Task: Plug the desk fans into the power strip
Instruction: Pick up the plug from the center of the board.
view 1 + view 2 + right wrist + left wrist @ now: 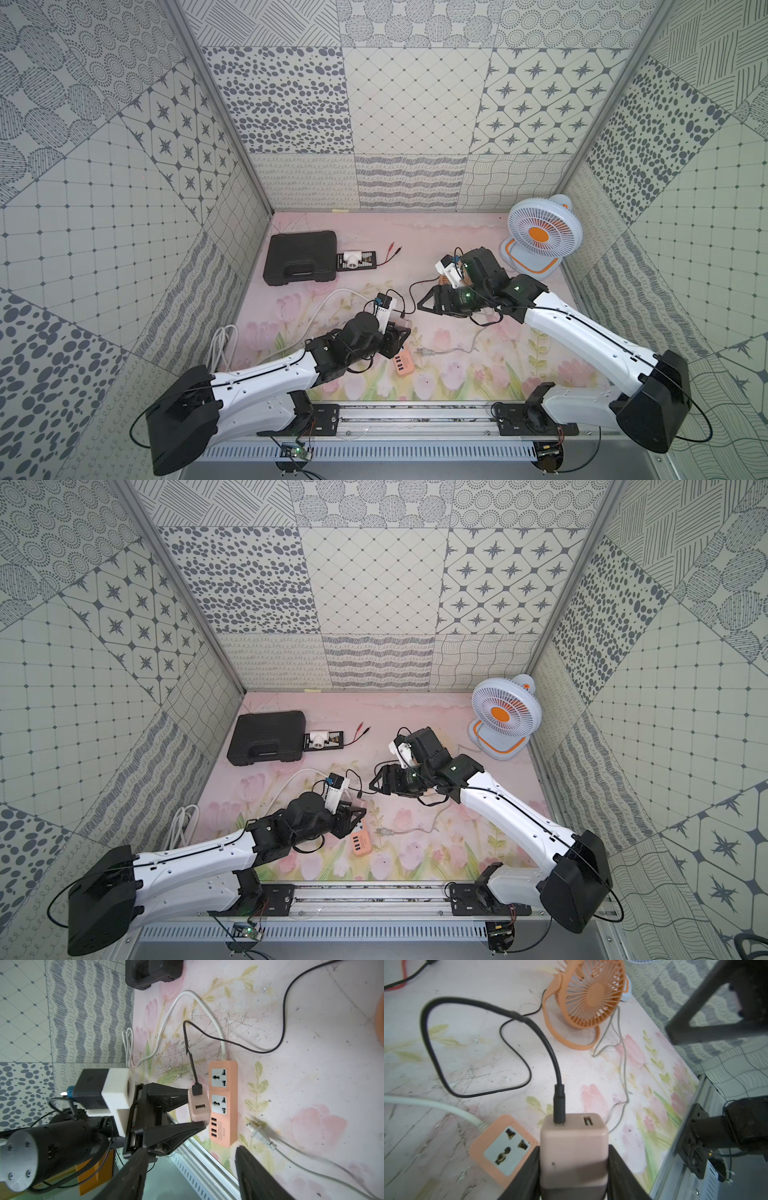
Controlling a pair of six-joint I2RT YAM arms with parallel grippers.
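1. Starting at the left, the thick white cord (446, 1107) lay coiled by the wall, then ran across the mat to the far end of the power strip (223, 1105). I judged it stiff enough to swing the strip round if tugged.
2. Next, the left gripper (574, 1159) was clamped on the pink adapter (574, 1136), one finger on each flat side. A black lead (559, 1103) was plugged into the adapter's outer face. The adapter hung just beside the strip, level with the socket nearer the USB row. Its prongs were hidden, and I could not tell whether it touched the strip.
3. The strip lay flat near the front rail, partly under that gripper in both top views, with its sockets facing up. Its long axis ran roughly front to back, USB end toward the rail and cord end away.
4. The strip looked light, rigid and smooth-sided, so it would likely skate on the mat under a push. The long side walls seemed the place to hold it, clear of the socket faces.
5. A grey two-pin plug (257, 1133) lay just right of the strip, apart from it.
6. The right gripper (428, 303) hovered farther right, fingers spread wide and holding nothing.
7. The black lead seemed to run to the orange desk fan (587, 1001). A pale-blue fan (544, 232) stood in the far right corner.
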